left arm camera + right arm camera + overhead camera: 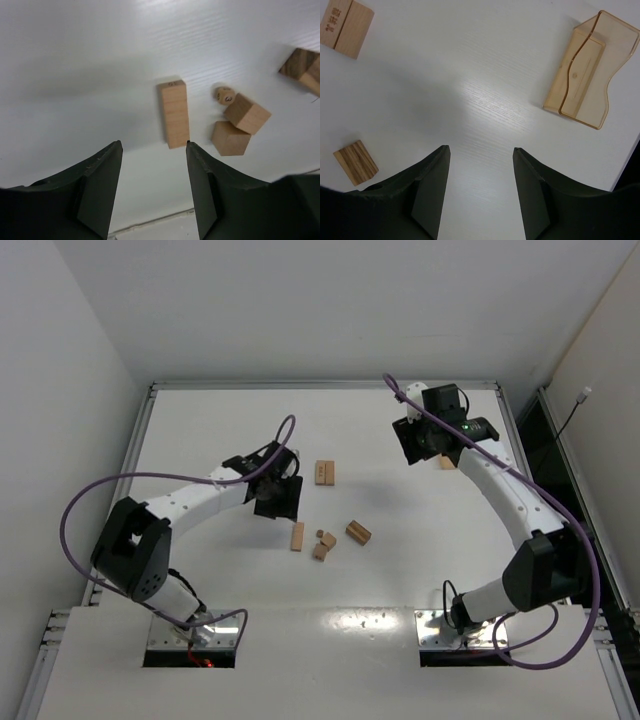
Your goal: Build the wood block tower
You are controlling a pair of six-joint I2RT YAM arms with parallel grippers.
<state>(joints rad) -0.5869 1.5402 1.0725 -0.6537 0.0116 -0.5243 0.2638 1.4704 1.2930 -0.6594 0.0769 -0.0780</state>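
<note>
Left gripper (152,150): I am holding it released, jaws apart, nothing between them, hovering low over the table (75,50). A short plank (175,114) is lying flat just beyond my fingertips, mid-frame in the left wrist view. To its right an upper cube (247,113) is touching a lower cube (230,138), with a tiny round piece (225,94) just above them. A striped block (301,69) is sitting at the upper right edge.

Right gripper (480,152): I am likewise holding it released and empty. A pair of planks (345,27) is lying at the upper left of its view, and the amber plastic box (585,70) at the upper right.
</note>
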